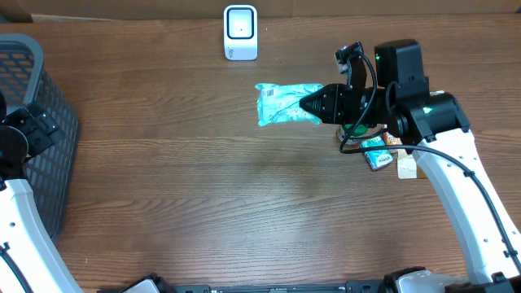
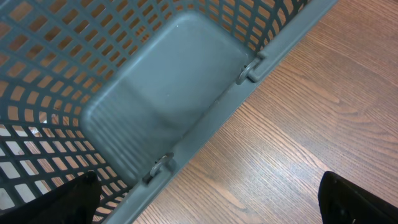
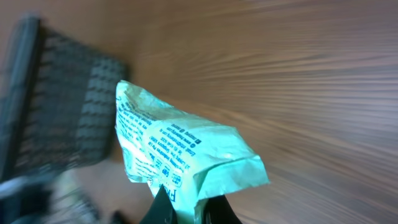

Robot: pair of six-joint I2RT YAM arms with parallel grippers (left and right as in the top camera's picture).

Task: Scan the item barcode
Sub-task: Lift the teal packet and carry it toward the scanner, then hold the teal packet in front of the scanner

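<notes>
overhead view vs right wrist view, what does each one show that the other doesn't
Only the overhead: the white scanner at the table's far edge, and small boxes lying by the right arm. Only the right wrist: the packet's fine print close up, too blurred to read. Both: the green packet pinched at one end by the shut right tool, the grey basket, and the wooden table.

The wood-grain counter [image 1: 203,203] carries 1 grey mesh basket [image 1: 45,122] at left, 1 white scanner [image 1: 240,32] at the back, and 1 small teal packet [image 1: 378,159] beside possibly a tan block [image 1: 406,168].
</notes>
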